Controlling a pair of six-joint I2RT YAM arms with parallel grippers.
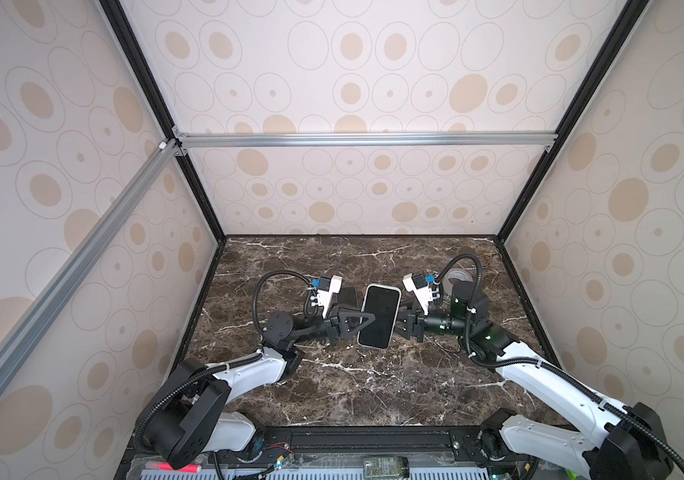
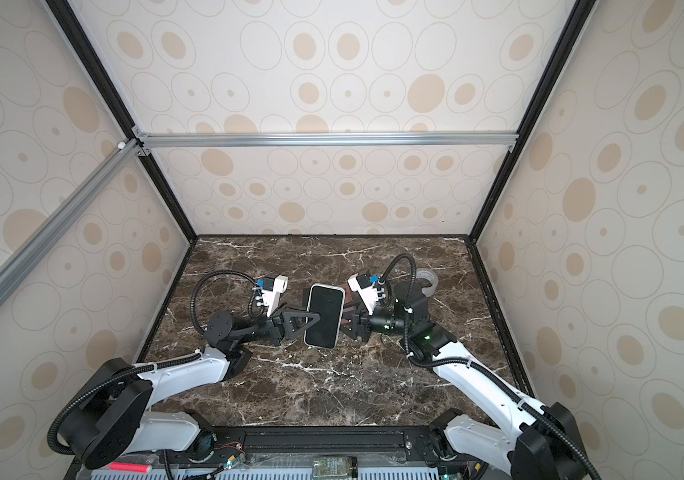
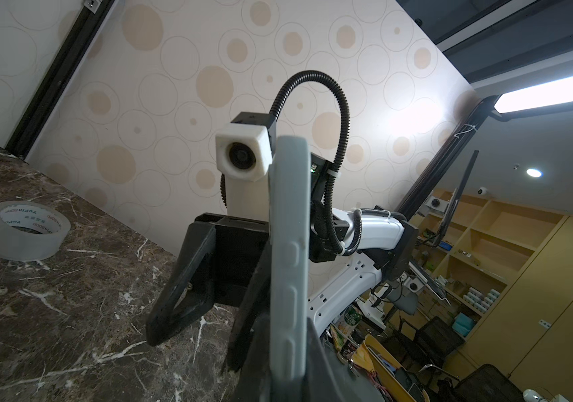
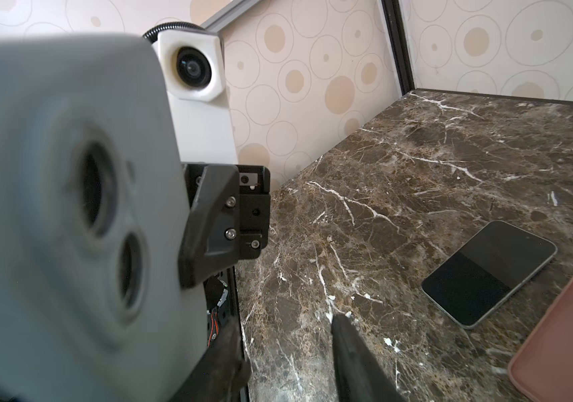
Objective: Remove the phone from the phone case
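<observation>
Left gripper point(image 1: 363, 320), clamped on the left long edge of the phone case point(image 3: 290, 243), holds it off the table point(image 1: 332, 395), phone point(image 1: 379, 316) inside and screen up, long axis toward the back wall point(image 1: 352, 187); right gripper point(image 1: 403, 323), jaws apart, sits just beside the opposite edge.

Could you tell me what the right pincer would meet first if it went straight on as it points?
Most likely the grey phone case, held just ahead of the right pincer by the left pincer; whether they touch is unclear.
</observation>
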